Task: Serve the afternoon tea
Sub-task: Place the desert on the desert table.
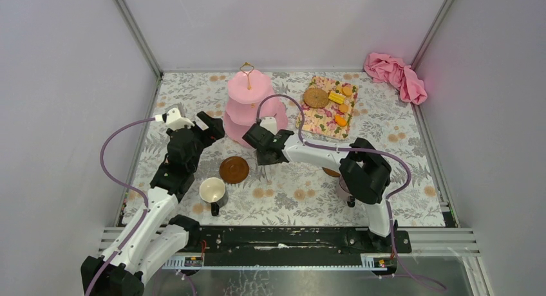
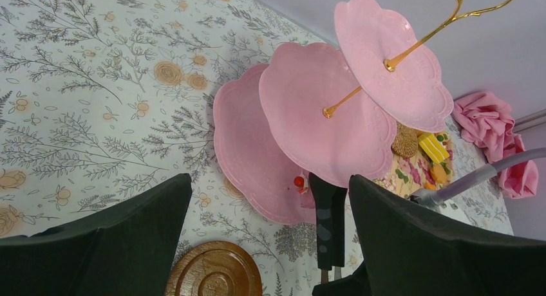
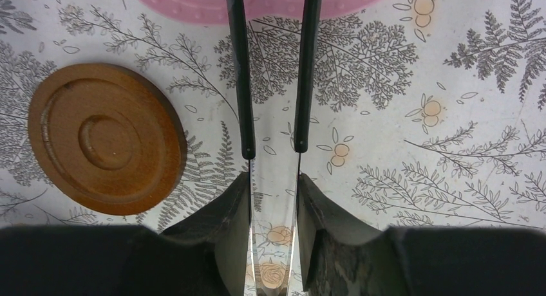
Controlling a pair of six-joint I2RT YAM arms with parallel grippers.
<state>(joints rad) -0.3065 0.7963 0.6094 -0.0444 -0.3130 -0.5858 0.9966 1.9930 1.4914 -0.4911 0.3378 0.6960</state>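
No text, label, brand, number or sign can be read in any of the three views. The tabletop (image 1: 290,199) is seen to be printed only with flowers and fern leaves. If any marking is carried by the small parts on the front rail (image 1: 193,262), it is too small to be made out.
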